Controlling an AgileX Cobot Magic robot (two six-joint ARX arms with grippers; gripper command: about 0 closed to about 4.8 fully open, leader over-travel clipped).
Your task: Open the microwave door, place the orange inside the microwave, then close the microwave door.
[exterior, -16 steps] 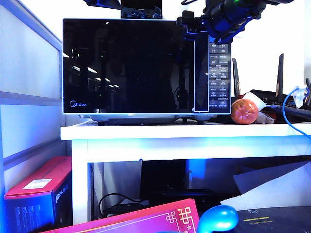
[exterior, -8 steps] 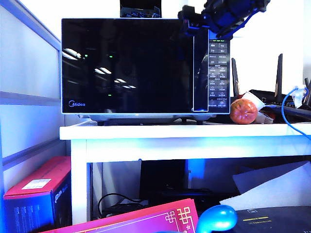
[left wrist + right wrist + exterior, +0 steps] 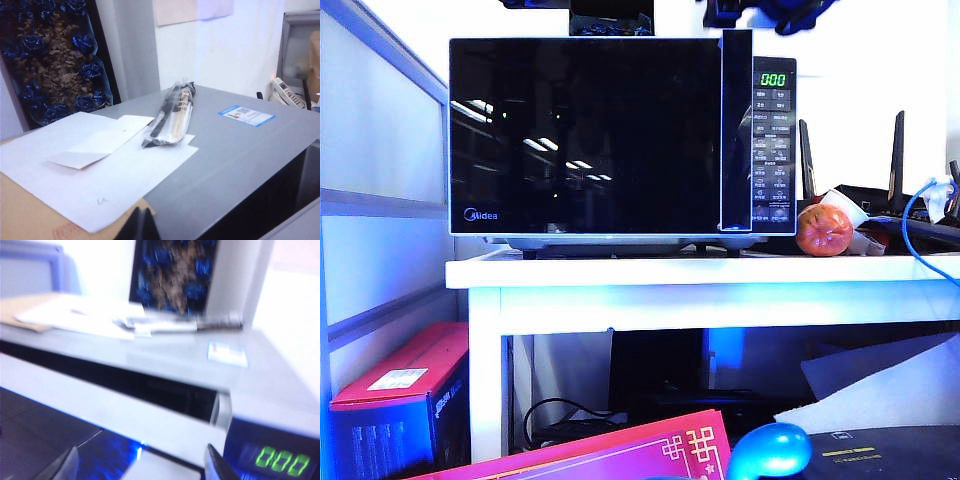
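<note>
Microwave door (image 3: 585,135) ajar, orange (image 3: 823,230) on table's (image 3: 720,272) right edge — opening begun. Right gripper (image 3: 142,465) spread, empty, above microwave (image 3: 620,140); left gripper (image 3: 141,226) — fingertips together.

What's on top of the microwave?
White paper sheets, a clear plastic-wrapped stick bundle and a small blue card. Left pincer and right pincer hover above. Anything under the paper is hidden.

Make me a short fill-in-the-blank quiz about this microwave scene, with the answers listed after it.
1. The microwave door is ____.
2. The orange sits on the white table, to the ____ of the microwave in the exterior view.
3. The right gripper, above the microwave's top, has its jaws ____.
4. The microwave's green display shows three ____.

Answers: ajar; right; open; zeros
</note>
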